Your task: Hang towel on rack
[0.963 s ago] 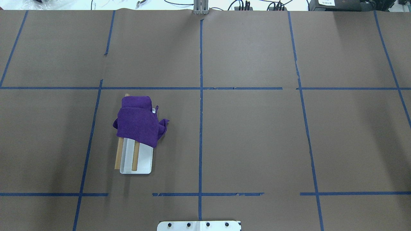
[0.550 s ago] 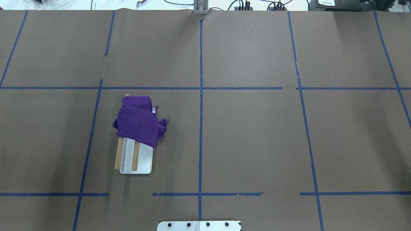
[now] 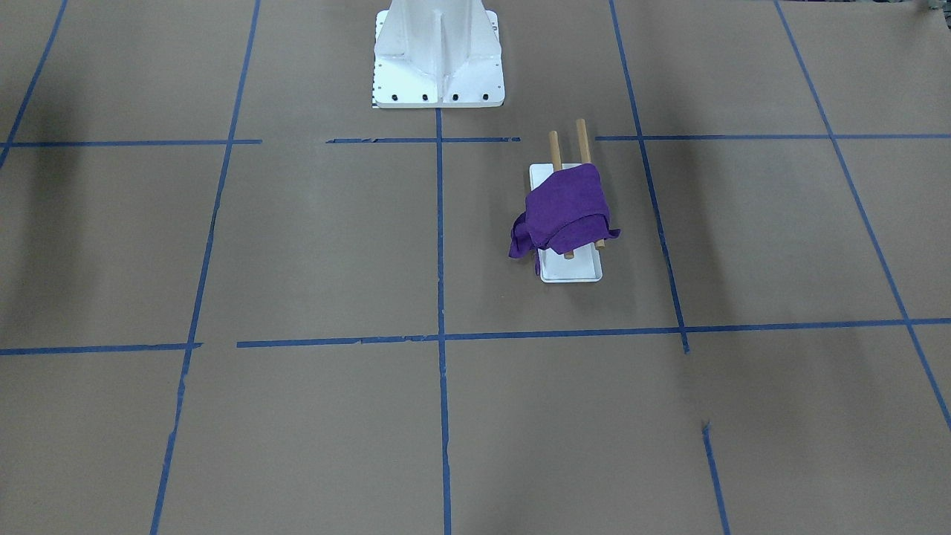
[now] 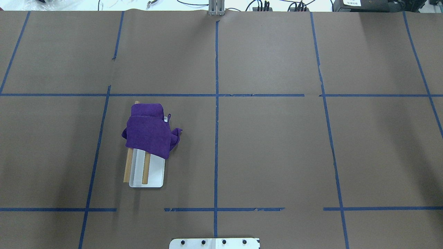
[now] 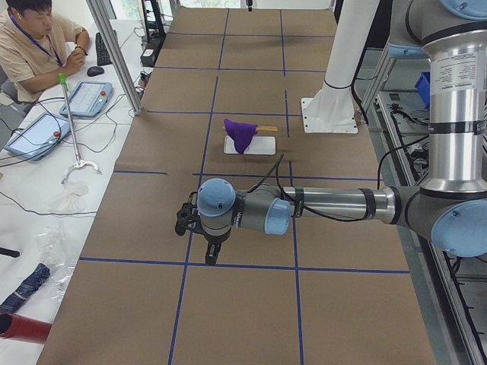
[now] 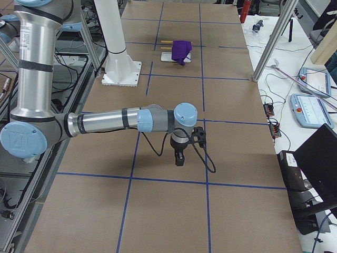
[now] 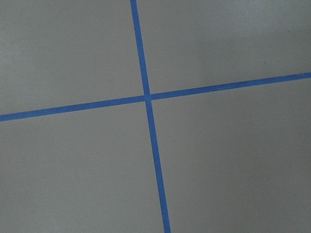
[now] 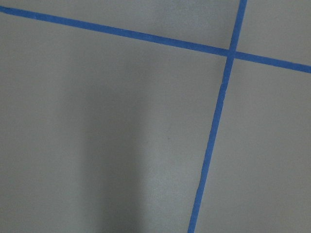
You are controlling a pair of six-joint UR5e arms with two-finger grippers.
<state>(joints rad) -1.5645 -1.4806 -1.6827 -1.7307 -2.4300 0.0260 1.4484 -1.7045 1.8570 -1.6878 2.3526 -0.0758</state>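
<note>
Nearest the side cameras, the left gripper point(image 5: 211, 252) and the right gripper point(image 6: 179, 157) are hanging over the table point(image 4: 277, 145), well apart from the work; whether their fingers are apart or together cannot be told. Farther off, the purple towel point(image 4: 148, 133) is lying draped over both rods of the rack point(image 4: 154, 177), so the task is looking done.

Brown table point(image 4: 277, 155), blue tape grid point(image 4: 216, 138); seated operator point(image 5: 30, 38) beside teach pendant point(image 5: 85, 97).

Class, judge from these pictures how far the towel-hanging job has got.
Done: the purple towel lies draped over both dowel rods of the rack. In hand: nothing visible; the left tool and right tool hang well away from it. Left: seemingly nothing.
</note>
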